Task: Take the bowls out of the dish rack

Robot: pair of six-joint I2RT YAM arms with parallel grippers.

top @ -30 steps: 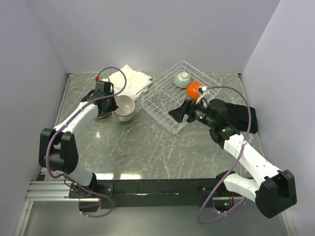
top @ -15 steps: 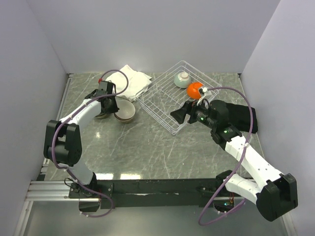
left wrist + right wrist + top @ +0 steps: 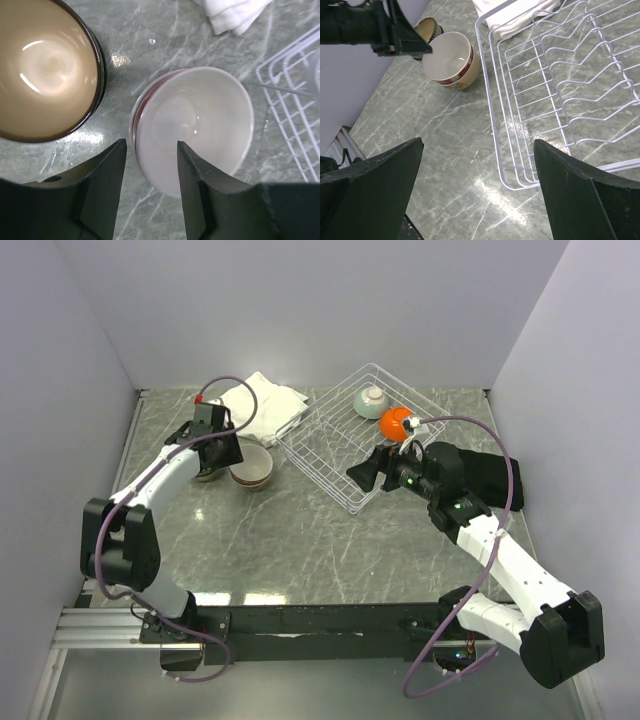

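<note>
Dish rack (image 3: 345,450) sits around 1 o'clock on the table (image 3: 300,540), with a green bowl (image 3: 371,398) and an orange bowl (image 3: 394,422) inside. The left end effector (image 3: 151,145) is narrowly parted over the white bowl (image 3: 195,125). The right end effector (image 3: 479,142) is spread wide.

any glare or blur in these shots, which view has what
Left wrist: lamp glints inside the brown bowl and on the table; the left gripper looks dark and soft. Right wrist: bright sheen on the table near the rack corner; the right gripper is a blurred silhouette. Top external: even light, soft shadows, bright glare on the table's front edge.
</note>
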